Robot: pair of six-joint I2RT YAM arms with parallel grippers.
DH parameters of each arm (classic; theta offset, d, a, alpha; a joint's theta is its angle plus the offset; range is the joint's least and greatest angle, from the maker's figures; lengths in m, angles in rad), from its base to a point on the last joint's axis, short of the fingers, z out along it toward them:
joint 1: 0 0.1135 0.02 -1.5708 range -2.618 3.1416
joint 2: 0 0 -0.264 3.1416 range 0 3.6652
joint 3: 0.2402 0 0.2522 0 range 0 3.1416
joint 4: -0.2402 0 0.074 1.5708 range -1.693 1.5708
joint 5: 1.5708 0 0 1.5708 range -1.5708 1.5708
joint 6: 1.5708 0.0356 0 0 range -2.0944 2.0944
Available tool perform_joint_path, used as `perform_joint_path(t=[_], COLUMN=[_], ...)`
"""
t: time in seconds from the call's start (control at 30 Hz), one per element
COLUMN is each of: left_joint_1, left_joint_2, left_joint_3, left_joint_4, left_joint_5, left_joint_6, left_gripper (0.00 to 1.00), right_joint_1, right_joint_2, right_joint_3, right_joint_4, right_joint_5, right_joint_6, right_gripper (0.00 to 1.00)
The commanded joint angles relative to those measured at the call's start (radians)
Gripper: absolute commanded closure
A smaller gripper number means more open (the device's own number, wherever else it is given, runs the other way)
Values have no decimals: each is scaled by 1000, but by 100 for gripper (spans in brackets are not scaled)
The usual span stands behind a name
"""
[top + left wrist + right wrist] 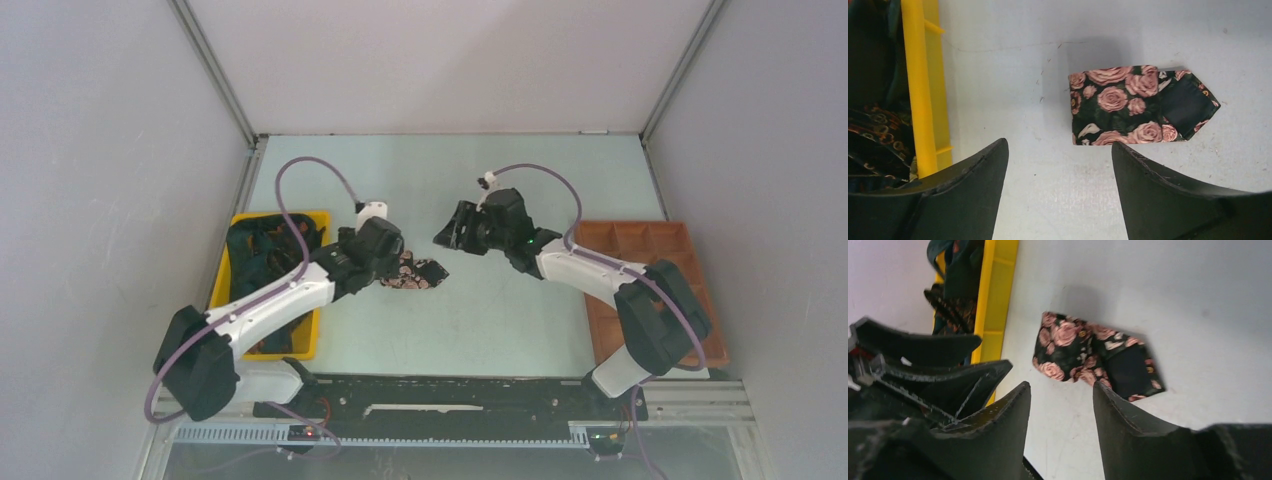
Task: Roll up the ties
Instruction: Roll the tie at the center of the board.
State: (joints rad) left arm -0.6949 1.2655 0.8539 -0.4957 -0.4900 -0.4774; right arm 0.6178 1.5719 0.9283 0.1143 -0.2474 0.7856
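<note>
One of the ties (pixel 1118 105) lies rolled up on the table, black with pink roses, its pointed end (pixel 1190 102) sticking out flat to one side. My left gripper (pixel 1060 150) hovers just short of it, open, with only bare table between its fingers. The top view shows the roll (pixel 418 273) right beside the left gripper (pixel 398 262). My right gripper (pixel 1062 387) is half closed and empty, a little back from the same roll (pixel 1073 347). From above, the right gripper (pixel 457 232) hangs to the roll's right, apart from it. More ties (pixel 262 255) lie heaped in the yellow bin.
The yellow bin (pixel 313 300) stands at the left, its wall (pixel 918 90) close beside my left fingers. A brown compartment tray (pixel 650 245) sits at the right, partly under the right arm. Grey walls enclose the table on three sides.
</note>
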Motion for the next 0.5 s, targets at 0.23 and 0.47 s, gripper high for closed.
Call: perform_joint_path(t=[0.23,0.47], left_joint_1=[232,283], left_joint_2=[-176,-149], left_joint_3=[-216,-269], left_joint_4=[277,376], left_joint_5=[368,470], left_joint_6=[-50,-64], left_gripper=[16,14], right_joint_1=[122,140], right_joint_2=[192,287], right_joint_3=[182,262], right_joint_4=[15,-25], right_joint_5=[-95,-102], right_joint_6=[-3,-22], right_gripper=[62,69])
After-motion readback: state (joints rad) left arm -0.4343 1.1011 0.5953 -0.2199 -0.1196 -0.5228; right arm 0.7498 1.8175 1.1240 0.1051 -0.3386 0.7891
